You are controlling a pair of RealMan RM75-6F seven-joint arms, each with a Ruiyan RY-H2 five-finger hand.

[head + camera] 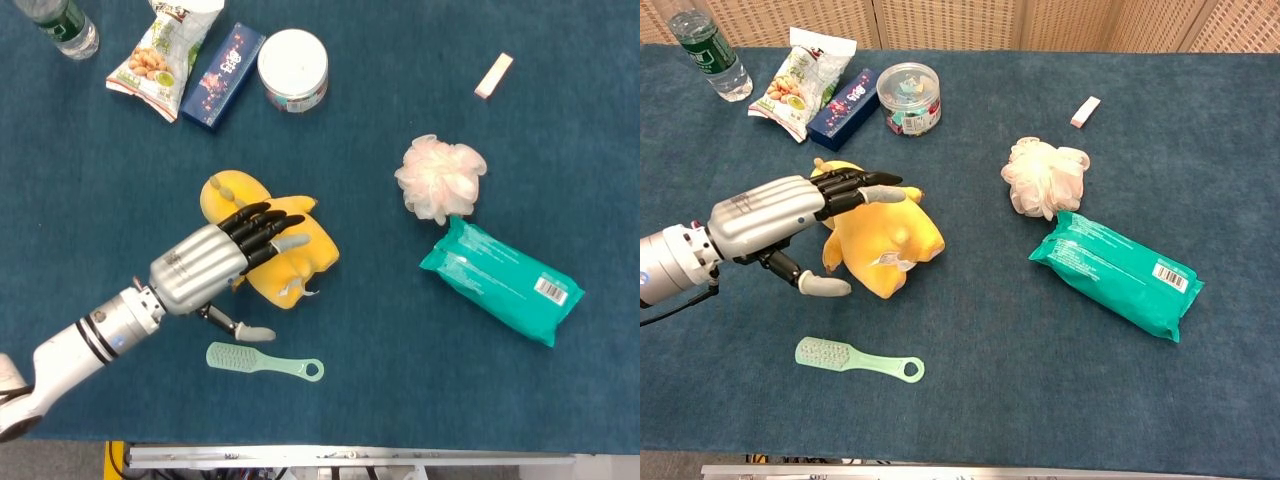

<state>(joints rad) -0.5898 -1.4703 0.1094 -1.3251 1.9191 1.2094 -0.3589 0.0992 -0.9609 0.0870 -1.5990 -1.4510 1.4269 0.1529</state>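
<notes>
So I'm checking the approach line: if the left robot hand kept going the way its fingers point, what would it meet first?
Probably the yellow plush toy: the left robot hand hangs spread over it, though height above it is unclear.

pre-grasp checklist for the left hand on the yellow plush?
1. Left hand open, fingers spread: ok.
2. Hand above the yellow plush toy, thumb beside its near edge: ok.
3. Contact with the plush: cannot tell.
4. Green brush lies apart from the thumb: ok.
5. Blue box and round tub stand apart from the plush: ok.
6. Right hand out of the way: cannot tell, not visible.
</notes>
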